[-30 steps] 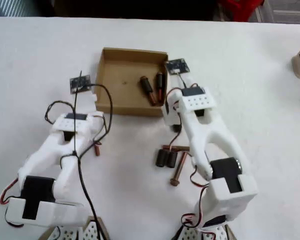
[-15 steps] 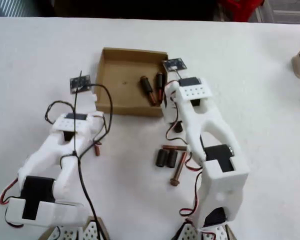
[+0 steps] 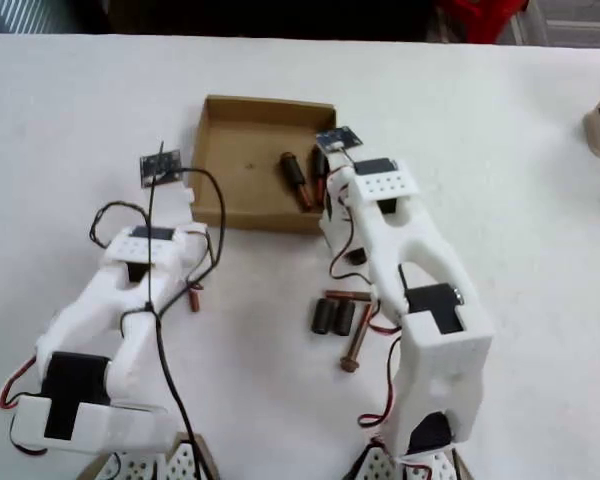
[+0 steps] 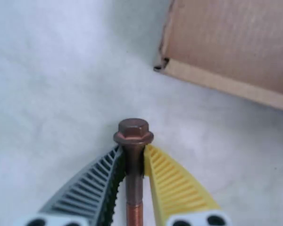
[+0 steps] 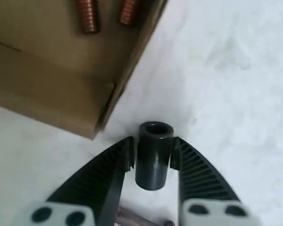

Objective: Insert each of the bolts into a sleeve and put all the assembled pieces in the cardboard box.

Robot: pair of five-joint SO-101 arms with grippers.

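left gripper (image 4: 133,150) gripping copper hex bolt (image 4: 133,134) by shank, near cardboard box (image 4: 217,82) | right gripper (image 5: 153,146) squeezing black sleeve (image 5: 153,162) beside box corner | two assembled pieces (image 3: 295,176) lying in box

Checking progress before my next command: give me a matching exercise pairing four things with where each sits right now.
Things:
1. hex-head bolt
2. single black sleeve
3. two assembled pieces
4. pair of loose sleeves

Places:
A. inside the cardboard box
B. lying on the table beside a loose bolt
C. in the left claw
D. in the right claw

Pairs: 1-C, 2-D, 3-A, 4-B
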